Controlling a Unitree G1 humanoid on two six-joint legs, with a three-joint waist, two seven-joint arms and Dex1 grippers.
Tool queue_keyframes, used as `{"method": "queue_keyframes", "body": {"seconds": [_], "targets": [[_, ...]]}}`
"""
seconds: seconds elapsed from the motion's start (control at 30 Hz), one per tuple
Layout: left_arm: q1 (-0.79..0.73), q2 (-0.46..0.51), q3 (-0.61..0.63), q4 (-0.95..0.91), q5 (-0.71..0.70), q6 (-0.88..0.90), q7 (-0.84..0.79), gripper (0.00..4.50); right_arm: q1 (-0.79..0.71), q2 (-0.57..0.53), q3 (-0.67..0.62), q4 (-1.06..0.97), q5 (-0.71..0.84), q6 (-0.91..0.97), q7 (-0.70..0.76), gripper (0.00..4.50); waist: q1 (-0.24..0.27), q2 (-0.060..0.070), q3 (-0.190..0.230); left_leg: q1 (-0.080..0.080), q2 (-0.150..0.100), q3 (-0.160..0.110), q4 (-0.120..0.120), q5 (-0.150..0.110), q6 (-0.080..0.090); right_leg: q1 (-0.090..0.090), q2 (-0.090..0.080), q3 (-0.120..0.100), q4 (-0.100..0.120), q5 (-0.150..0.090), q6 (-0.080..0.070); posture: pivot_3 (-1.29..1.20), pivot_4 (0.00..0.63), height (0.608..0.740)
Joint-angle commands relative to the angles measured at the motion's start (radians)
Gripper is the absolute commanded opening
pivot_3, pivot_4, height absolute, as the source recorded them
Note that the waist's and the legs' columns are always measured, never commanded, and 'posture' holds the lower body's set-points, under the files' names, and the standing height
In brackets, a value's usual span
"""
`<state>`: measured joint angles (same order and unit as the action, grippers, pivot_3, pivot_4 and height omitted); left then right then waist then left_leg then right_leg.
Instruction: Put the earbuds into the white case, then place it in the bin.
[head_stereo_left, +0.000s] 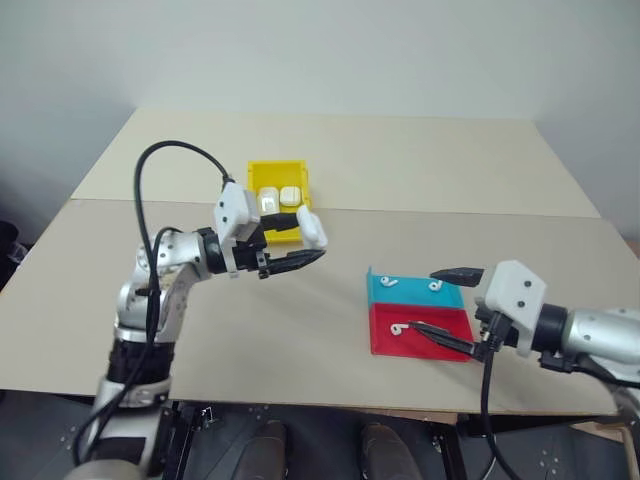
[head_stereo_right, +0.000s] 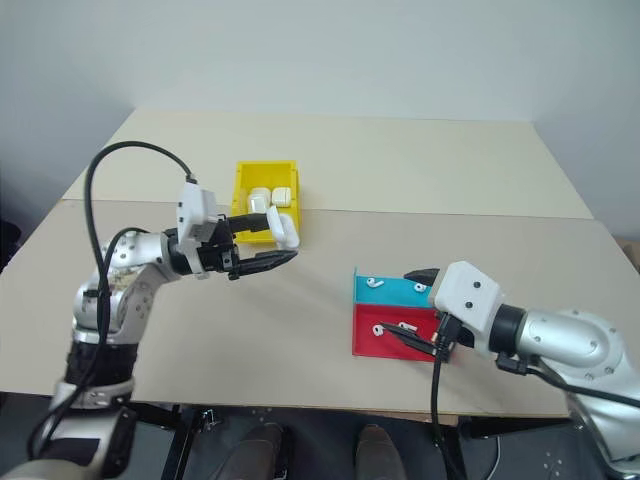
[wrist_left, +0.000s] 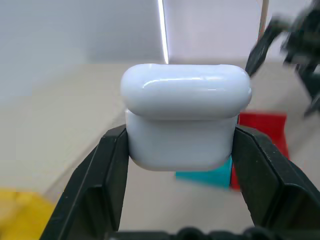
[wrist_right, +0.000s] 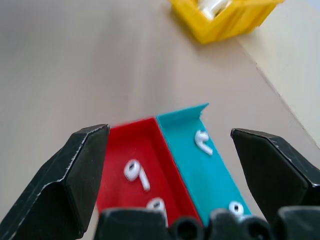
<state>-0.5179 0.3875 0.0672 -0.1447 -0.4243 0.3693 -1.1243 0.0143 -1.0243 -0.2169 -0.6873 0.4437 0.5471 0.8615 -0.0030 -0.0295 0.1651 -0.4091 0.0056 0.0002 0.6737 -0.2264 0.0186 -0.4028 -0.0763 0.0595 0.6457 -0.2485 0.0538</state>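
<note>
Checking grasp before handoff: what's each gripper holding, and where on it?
Left gripper holds the white case by its lower body, lid clear above the fingers. Right gripper is open, holding nothing.

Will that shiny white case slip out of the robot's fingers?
It might. The white case looks smooth, glossy and rounded, so it's probably slippery, and the left gripper pinches only its lower sides. It looks hard, keeping its shape under the squeeze, so it likely won't squash. Being small plastic, it's probably light, which helps the fingers hold it.
</note>
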Motion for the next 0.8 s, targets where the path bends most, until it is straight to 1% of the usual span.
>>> {"method": "queue_keyframes", "body": {"seconds": [0.03,0.1,0.17,0.2,0.3,0.43,0.57,0.7,0.8], "targets": [[0.001,-0.020,-0.006,-0.045,-0.128,-0.007,-0.059,2.77,-0.090,-0.074,0.031,0.030,0.007,0.062,0.051,4.50,-0.002,0.000,0.000,0.000,0.000,0.000,0.000,0.000,0.000,0.000,0.000,0.000,0.000,0.000,0.000,0.00,0.150,0.740],[0.010,-0.040,-0.046,-0.025,-0.093,-0.106,-0.080,2.77,-0.176,-0.126,0.100,0.049,0.015,0.136,0.082,4.50,-0.009,0.000,0.000,0.001,0.000,0.000,0.000,0.000,0.000,0.000,0.001,0.000,0.000,0.000,0.000,0.00,0.150,0.740],[0.012,-0.062,-0.067,-0.008,-0.089,-0.156,-0.086,2.77,-0.223,-0.170,0.149,0.062,0.010,0.183,0.111,4.13,-0.009,0.001,0.000,0.001,-0.001,0.001,-0.001,0.000,0.000,0.000,0.001,0.001,0.000,0.000,0.000,0.00,0.150,0.740],[0.014,-0.066,-0.068,-0.003,-0.110,-0.172,-0.112,2.77,-0.241,-0.195,0.177,0.065,0.002,0.192,0.135,3.95,-0.009,0.001,0.000,0.001,-0.001,0.001,-0.001,0.000,0.000,0.000,0.001,0.000,0.000,0.000,0.000,0.00,0.150,0.740],[0.027,-0.063,-0.059,0.020,-0.172,-0.209,-0.203,2.77,-0.318,-0.228,0.268,0.065,-0.009,0.241,0.177,2.94,-0.011,0.001,0.000,0.000,-0.001,0.001,-0.001,-0.001,0.001,-0.001,0.001,0.001,-0.001,0.000,0.000,0.00,0.150,0.740],[0.033,-0.062,-0.061,0.034,-0.182,-0.234,-0.213,2.77,-0.419,-0.221,0.389,0.060,-0.033,0.335,0.186,2.94,-0.011,0.001,0.000,0.000,0.001,0.001,0.000,-0.001,0.001,-0.001,0.001,0.001,0.000,0.000,-0.001,0.00,0.150,0.740],[0.054,-0.050,-0.075,0.005,-0.196,-0.228,-0.217,2.77,-0.533,-0.142,0.529,0.079,-0.082,0.444,0.147,2.94,-0.013,0.001,0.000,0.000,0.001,0.001,0.000,-0.001,0.001,-0.001,0.001,0.001,-0.001,0.000,-0.001,0.00,0.150,0.740],[0.069,-0.047,-0.083,-0.016,-0.182,-0.230,-0.185,2.77,-0.591,-0.094,0.618,0.091,-0.120,0.516,0.126,2.94,-0.009,0.001,0.000,-0.001,0.001,0.000,0.000,-0.001,0.001,-0.002,0.001,0.001,0.000,0.000,-0.001,0.00,0.150,0.740],[0.079,-0.041,-0.087,-0.038,-0.189,-0.221,-0.168,2.77,-0.611,-0.076,0.661,0.098,-0.141,0.557,0.107,2.94,-0.007,0.001,0.000,-0.001,0.000,0.000,0.000,-0.001,0.001,-0.002,0.000,0.000,-0.001,0.000,0.000,0.00,0.150,0.740]]}}
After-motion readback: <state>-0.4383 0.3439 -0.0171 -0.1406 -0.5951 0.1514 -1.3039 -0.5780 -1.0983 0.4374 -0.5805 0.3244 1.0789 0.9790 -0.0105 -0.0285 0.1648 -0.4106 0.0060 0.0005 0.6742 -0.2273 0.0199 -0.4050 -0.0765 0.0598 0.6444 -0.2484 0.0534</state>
